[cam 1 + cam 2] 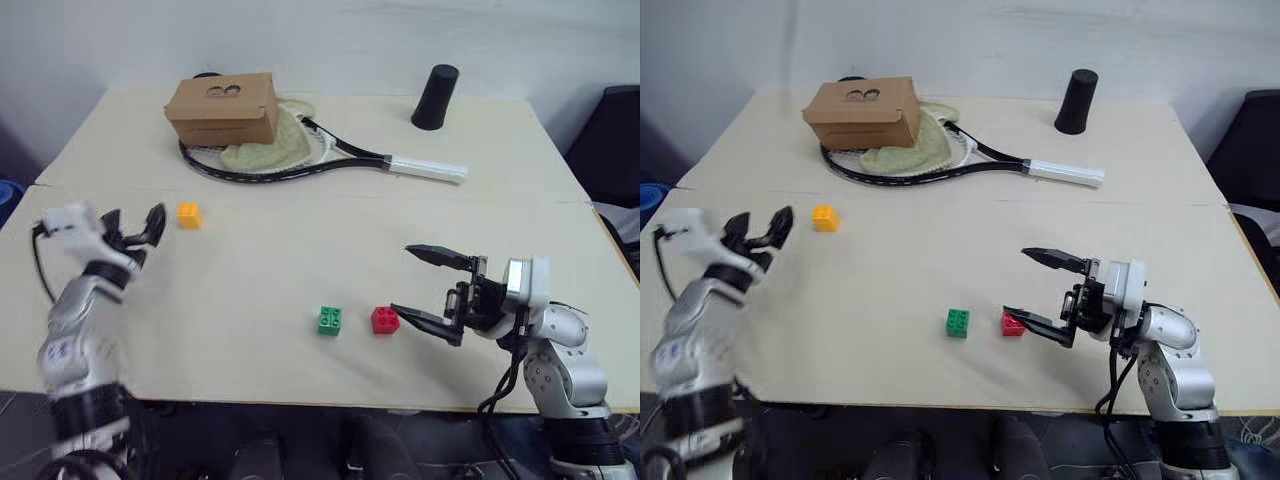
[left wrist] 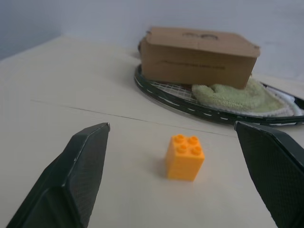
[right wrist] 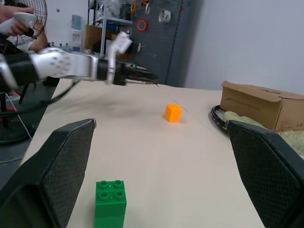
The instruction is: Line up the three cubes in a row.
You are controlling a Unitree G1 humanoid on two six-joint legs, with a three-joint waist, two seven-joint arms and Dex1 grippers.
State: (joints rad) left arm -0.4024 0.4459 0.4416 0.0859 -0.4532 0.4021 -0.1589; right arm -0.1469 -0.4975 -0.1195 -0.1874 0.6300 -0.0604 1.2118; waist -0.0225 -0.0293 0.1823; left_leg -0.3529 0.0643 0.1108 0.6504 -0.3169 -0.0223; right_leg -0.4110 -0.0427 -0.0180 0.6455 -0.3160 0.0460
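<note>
Beige table (image 1: 300, 300) spans most of the head view, with a seam running across its middle. Upper centre of the frame: a racket (image 1: 300, 160) lies flat, its white handle pointing right; a brown box (image 1: 222, 108) sits on the head of the racket, and a pale green cloth (image 1: 270, 145) lies just beside the box, also on the strings. Upper right: a black cup (image 1: 435, 97) stands upside down, well apart from the rest.

Left gripper (image 1: 135, 232), at the left edge, middle height, hangs just above the table with its jaws spread wide and nothing between them. It points toward the orange cube (image 1: 189, 215), which sits just right of the fingertips, apart from them. In the left wrist view that cube (image 2: 185, 156) stands upright, studs up, framed between the two fingers without contact.

Right gripper (image 1: 420, 285), lower right of the frame, points left with its jaws fully spread, one finger high and one low, gripping nothing. The tip of the lower finger (image 1: 420, 320) appears just beside the red cube (image 1: 385, 319) but is well higher, not touching it.

Green cube (image 1: 329, 320) sits near the red one, on its left, a small gap between. Both lie lower centre; the orange cube is well apart, at upper left of them.
</note>
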